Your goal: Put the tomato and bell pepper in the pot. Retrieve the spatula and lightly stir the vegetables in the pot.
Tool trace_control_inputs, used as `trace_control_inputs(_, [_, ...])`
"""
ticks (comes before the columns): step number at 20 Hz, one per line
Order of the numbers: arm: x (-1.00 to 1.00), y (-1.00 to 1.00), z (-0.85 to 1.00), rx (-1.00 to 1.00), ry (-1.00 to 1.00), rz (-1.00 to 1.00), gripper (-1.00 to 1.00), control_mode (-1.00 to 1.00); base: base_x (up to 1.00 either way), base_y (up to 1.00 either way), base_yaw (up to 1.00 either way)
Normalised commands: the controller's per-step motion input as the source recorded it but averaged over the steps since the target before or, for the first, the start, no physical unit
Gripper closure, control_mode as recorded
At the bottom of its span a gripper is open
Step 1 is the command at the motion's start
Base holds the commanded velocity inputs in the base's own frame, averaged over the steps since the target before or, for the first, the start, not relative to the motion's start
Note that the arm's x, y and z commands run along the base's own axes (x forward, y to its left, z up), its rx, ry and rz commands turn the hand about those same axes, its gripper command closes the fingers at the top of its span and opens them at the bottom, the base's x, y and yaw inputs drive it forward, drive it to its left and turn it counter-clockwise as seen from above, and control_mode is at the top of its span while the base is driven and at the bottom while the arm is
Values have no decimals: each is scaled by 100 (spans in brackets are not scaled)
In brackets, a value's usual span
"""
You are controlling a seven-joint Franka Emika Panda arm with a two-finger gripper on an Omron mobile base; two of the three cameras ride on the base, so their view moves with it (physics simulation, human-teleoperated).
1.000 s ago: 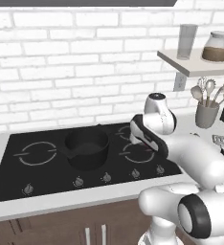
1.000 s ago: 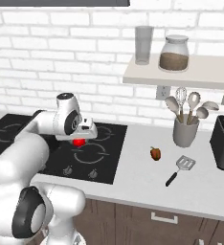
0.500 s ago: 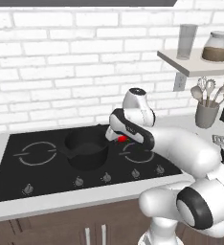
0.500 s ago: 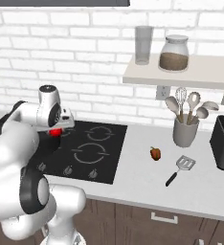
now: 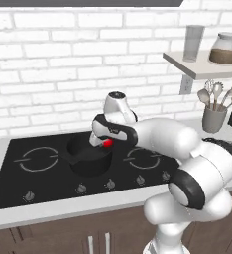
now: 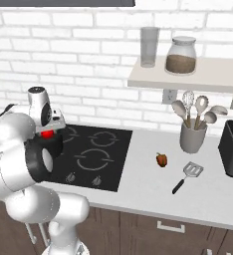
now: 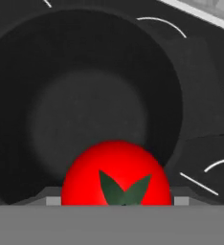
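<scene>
1. One tomato (image 5: 108, 143) sits gripped between the jaws of the gripper (image 5: 106, 144), held over the right part of the pot's opening in the left base view.
2. From the hand view, the tomato (image 7: 116, 173) fills the lower middle with its green leaves facing the camera, and the dark hollow of the pot (image 7: 47, 62) lies beyond it.
3. The pot (image 5: 89, 157) stands on the black hob (image 5: 33, 178), between the left ring and the right ring.
4. Seen from the right base view, the tomato (image 6: 47, 133) shows red under the gripper (image 6: 48, 132) at the hob's (image 6: 101, 154) left end, with the arm covering most of the pot.
5. The pepper (image 6: 161, 159) lies on the pale counter (image 6: 153, 187), right of the hob and well apart from the pot.
6. The spatula (image 6: 186, 176) lies flat on the counter just right of the pepper, head toward the wall, handle toward the front edge.
7. A grey holder (image 6: 193, 137) of spoons and a whisk stands behind the spatula, under a shelf (image 6: 188, 73) bearing a glass (image 6: 149, 47) and a jar (image 6: 181, 55).
</scene>
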Motion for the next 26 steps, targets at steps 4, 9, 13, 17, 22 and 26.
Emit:
trace_control_inputs(4, [38, 22, -32, 0, 0, 0, 100, -100, 0, 0, 0])
trace_control_inputs(9, [2, 36, -45, 0, -2, 0, 100, -100, 0, 0, 0])
trace_control_inputs(13, [0, 34, -36, 0, 0, 0, 100, -100, 0, 0, 0])
trace_control_inputs(17, [3, 13, -32, 0, 0, 0, 100, -100, 0, 0, 0])
trace_control_inputs(22, [4, 8, -11, 0, 0, 0, -100, -100, 0, 0, 0])
trace_control_inputs(26, [0, 0, 0, 0, 0, 0, -100, -100, 0, 0, 0])
